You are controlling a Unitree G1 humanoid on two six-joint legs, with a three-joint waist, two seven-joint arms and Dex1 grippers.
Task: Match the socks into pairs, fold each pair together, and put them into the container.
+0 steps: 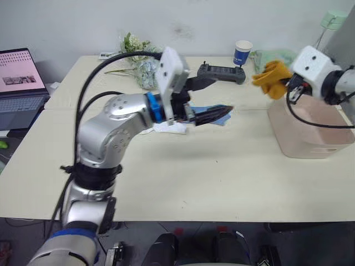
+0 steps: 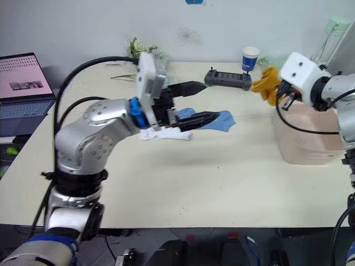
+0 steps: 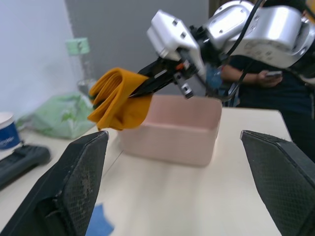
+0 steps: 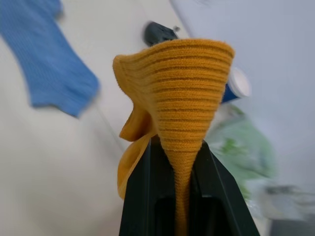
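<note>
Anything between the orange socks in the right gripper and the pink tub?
Nothing visible. The right gripper holds the folded orange socks in the air beside the pink tub; the tub's open top looks unobstructed.

Pale tabletop [image 1: 183, 183] against a plain light wall [image 1: 66, 22], evenly lit.
Two cream tables pushed together, seam running across. Open laptop [image 1: 21, 86] at the left edge, pink on its screen. Bunch of greenery [image 1: 136, 47] by the wall, blue-and-white paper cup [image 1: 242, 53], black controller [image 1: 222, 72], pale green bag [image 1: 274, 57]. Dark floor [image 1: 33, 233] below the near edge.
</note>
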